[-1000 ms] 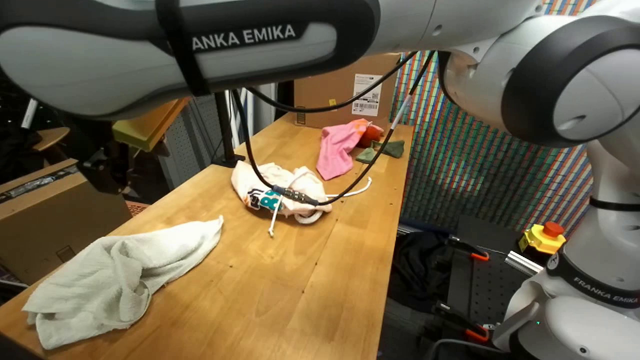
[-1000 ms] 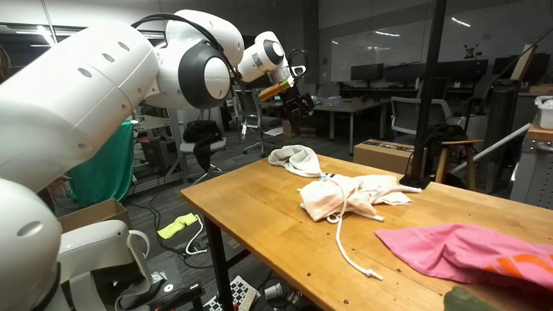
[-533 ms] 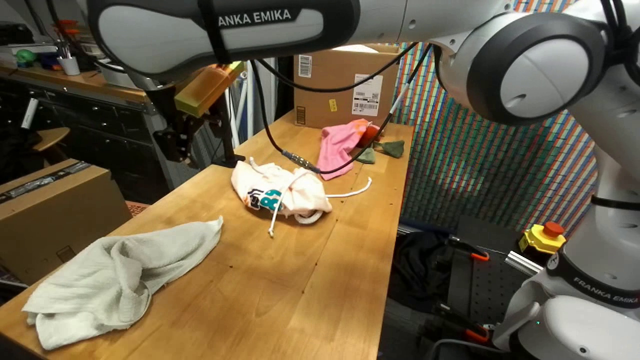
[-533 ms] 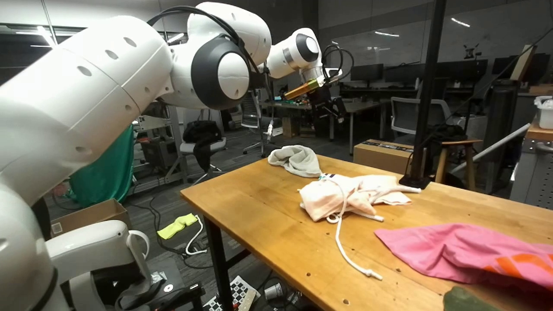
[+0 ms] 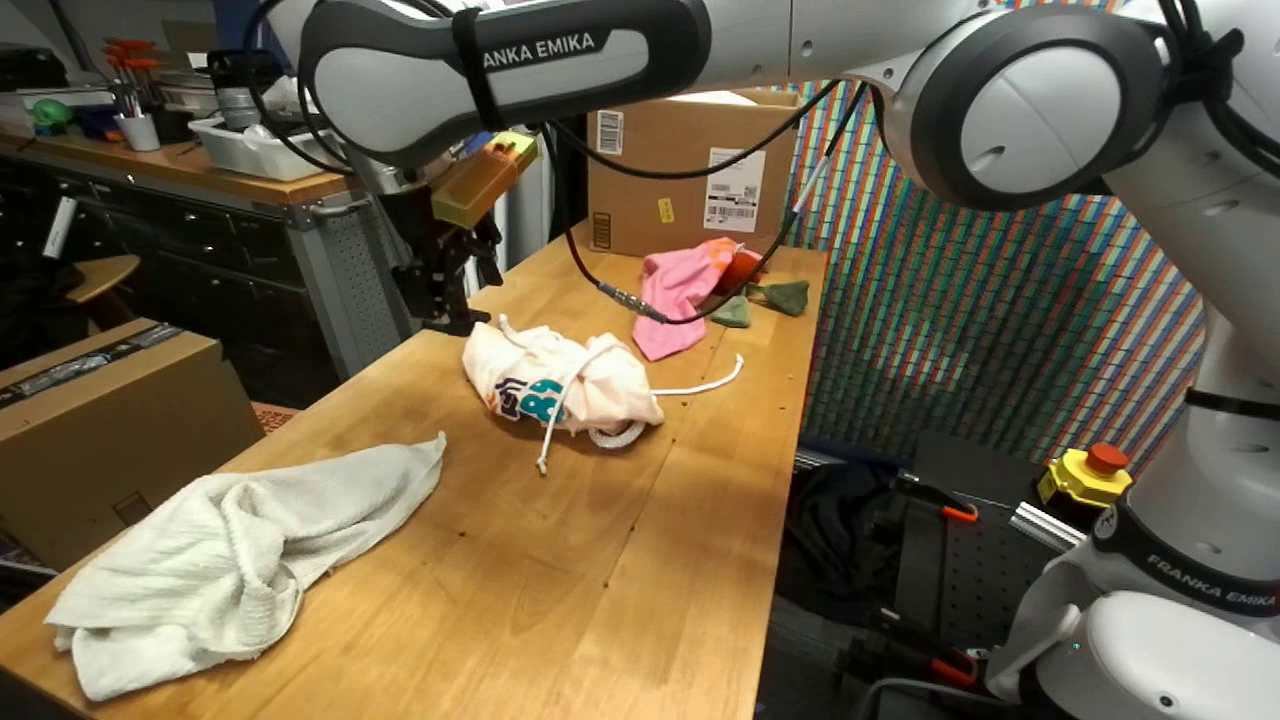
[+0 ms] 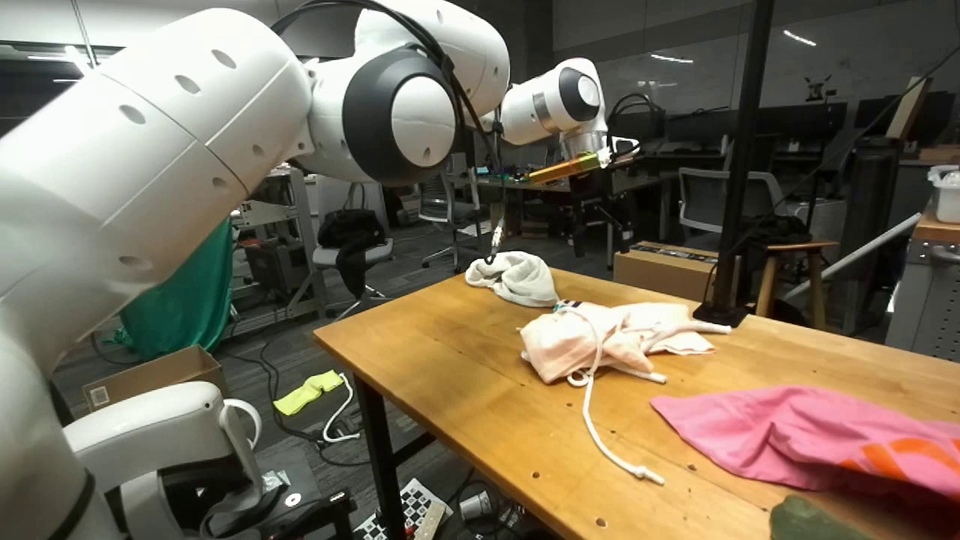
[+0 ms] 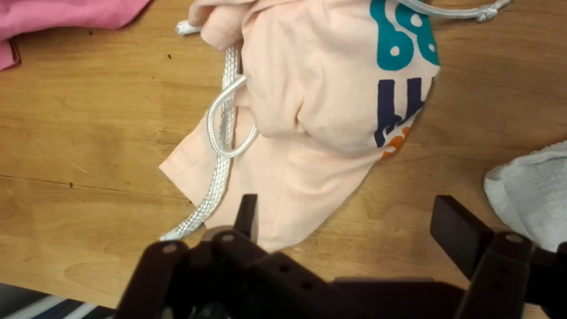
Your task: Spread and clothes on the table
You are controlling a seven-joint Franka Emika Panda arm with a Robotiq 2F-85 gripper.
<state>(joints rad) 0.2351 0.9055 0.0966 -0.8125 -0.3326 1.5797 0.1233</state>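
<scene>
Notably, in an exterior view, the Franka arm (image 5: 580, 75) has just brought the Robotiq gripper (image 5: 468, 297) near the peach-pink printed garment (image 5: 612, 385), which sits bunched midway along the butcher-block table (image 5: 560, 570). The approach suggests that this garment is being lined up for spreading, a step judged not yet begun. Earlier, the gripper stood farther out, past the table's edge. The creased mint-white cloth (image 5: 190, 560), toward the near end, and the bright pink garment (image 5: 675, 285), by the large cardboard box (image 5: 680, 140), lie as before.

In an exterior view, the gripper sits lower than earlier and nearer the black upright post (image 6: 739, 187), clear of all the garments; none has shifted.

In the wrist view, the jaws stand wide apart and hold nothing. One finger (image 7: 248, 217) overlaps the peach-pink garment's lower corner in line of sight only. A white braided strap (image 7: 219, 179) lies over the same garment.
</scene>
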